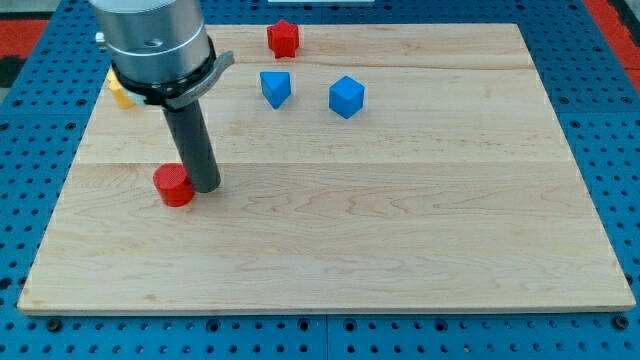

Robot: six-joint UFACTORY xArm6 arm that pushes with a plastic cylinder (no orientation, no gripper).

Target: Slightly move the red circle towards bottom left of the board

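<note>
The red circle (174, 185) lies on the wooden board (400, 230) at the view's left, about mid-height. My tip (206, 186) stands on the board right beside the red circle, on its right side, touching or nearly touching it. The dark rod rises from there to the grey arm body at the view's top left.
A red star-like block (283, 38) sits at the board's top edge. A blue block (276, 88) and a blue cube (347, 96) lie below and right of it. A yellow block (119, 94) shows partly behind the arm at the top left.
</note>
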